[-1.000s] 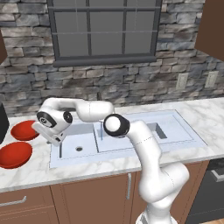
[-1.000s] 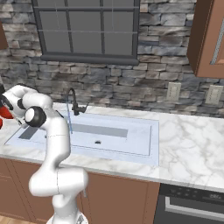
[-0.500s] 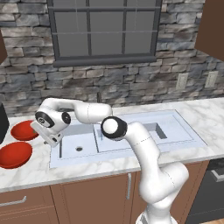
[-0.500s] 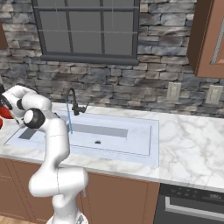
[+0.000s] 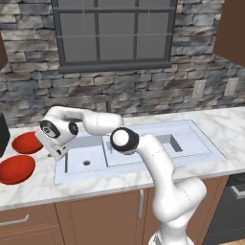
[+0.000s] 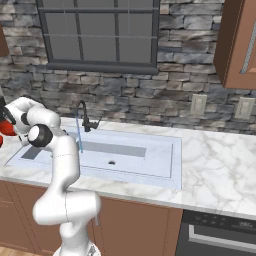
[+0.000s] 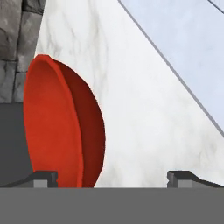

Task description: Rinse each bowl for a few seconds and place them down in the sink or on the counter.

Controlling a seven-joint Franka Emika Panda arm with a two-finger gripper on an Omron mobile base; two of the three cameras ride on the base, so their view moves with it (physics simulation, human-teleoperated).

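Two red bowls on the white marble counter (image 5: 28, 189), left of the sink (image 5: 139, 148) — far bowl (image 5: 27, 142) near the stone wall, near bowl (image 5: 15, 169) closer to the counter's front edge, both apart from the basin. Gripper (image 7: 112, 177) low over the counter beside the far bowl (image 7: 61, 124), between it and the sink's left edge. Jaws spread wide, holding nothing — one fingertip (image 7: 43, 178) over the inside of the bowl, the other (image 7: 186, 178) over bare marble. Thin dark faucet (image 6: 84, 117) behind the basins, against the wall.
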